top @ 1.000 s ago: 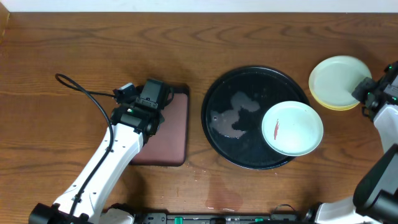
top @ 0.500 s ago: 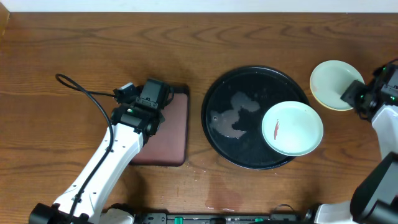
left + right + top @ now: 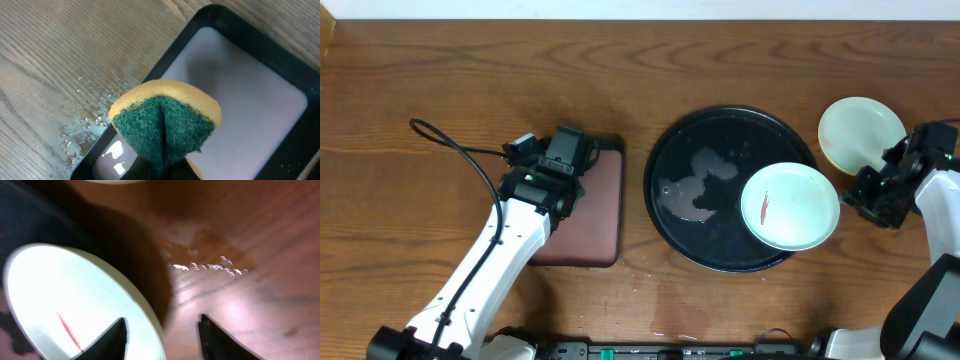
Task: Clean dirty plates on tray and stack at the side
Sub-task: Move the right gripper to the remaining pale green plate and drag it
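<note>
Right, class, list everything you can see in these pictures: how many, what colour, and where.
table: one, dark-brown wood, under everything
tray: one, glossy black, round, centre-right, wet patch inside
dirty plate: one, mint-green with a red smear, on the tray's right part
stacked plates: apparently two, mint-green over a yellowish rim, on the table right of the tray
small tray: one, maroon with black rim, left of the tray
sponge: one, yellow with green face, over the small tray
cable: one, black, far left
left gripper: shut on the sponge
right gripper: open, above and just right of the dirty plate
</note>
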Controlling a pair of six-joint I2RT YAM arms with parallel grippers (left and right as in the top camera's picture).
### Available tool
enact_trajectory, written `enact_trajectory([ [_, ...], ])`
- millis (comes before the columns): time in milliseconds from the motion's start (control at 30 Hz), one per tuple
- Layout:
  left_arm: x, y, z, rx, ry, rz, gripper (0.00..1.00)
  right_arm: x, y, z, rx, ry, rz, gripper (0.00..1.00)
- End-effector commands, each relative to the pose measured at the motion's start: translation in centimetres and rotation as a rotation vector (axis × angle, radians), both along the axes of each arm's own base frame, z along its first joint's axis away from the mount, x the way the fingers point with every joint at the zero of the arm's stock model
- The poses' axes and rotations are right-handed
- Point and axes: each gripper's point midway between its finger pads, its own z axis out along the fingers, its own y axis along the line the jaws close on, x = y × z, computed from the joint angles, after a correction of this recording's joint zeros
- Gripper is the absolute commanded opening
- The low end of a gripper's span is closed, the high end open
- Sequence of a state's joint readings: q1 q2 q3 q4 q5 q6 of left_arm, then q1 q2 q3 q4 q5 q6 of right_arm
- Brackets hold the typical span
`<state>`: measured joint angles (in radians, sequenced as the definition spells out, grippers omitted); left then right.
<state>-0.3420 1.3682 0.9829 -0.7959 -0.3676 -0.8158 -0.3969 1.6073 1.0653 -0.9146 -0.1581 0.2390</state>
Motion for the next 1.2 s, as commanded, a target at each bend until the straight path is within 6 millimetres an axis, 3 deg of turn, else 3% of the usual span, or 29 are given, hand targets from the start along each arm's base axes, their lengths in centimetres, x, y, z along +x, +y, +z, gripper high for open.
enact_trajectory([
  [0,-0.3,0.3,-0.4,0.004,0.006,0.021,0.08,-0.6,-0.9,0.2,-0.070,0.032,0.019,0.66],
  [133,-0.2,0.3,-0.4,0.004,0.006,0.022,0.08,-0.8,-0.2,0.1,-0.061,0.044,0.055,0.89],
  [233,-0.3,0.3,-0.4,0.004,0.007,0.022,0.08,-0.7,1.7,0.2,0.015,0.026,0.123,0.90],
  [300,-0.3,0.3,-0.4,0.003,0.006,0.022,0.08,-0.5,2.6,0.2,0.037,0.012,0.172,0.86],
  [433,-0.2,0.3,-0.3,0.002,0.002,0.022,0.08,-0.6,2.8,-0.6,0.001,0.022,0.201,0.68],
  [567,-0.2,0.3,-0.3,0.002,0.003,0.022,0.08,-1.4,2.8,-1.7,-0.030,0.053,0.198,0.66],
  [667,-0.2,0.3,-0.3,0.002,0.002,0.022,0.08,-1.7,2.8,-2.3,-0.037,0.058,0.197,0.54],
  [800,-0.1,0.3,-0.3,0.001,0.000,0.022,0.08,-1.8,2.7,-2.5,-0.039,0.063,0.197,0.49],
  [967,-0.1,0.3,-0.3,0.001,0.000,0.021,0.08,-1.4,2.6,-2.5,-0.046,0.045,0.197,0.23],
  [1100,-0.1,0.3,-0.3,0.001,0.000,0.021,0.08,-1.1,2.5,-2.5,-0.052,0.032,0.210,0.13],
  [1167,-0.1,0.3,-0.3,0.001,0.000,0.022,0.08,-0.9,2.6,-2.4,-0.048,0.024,0.213,0.01],
])
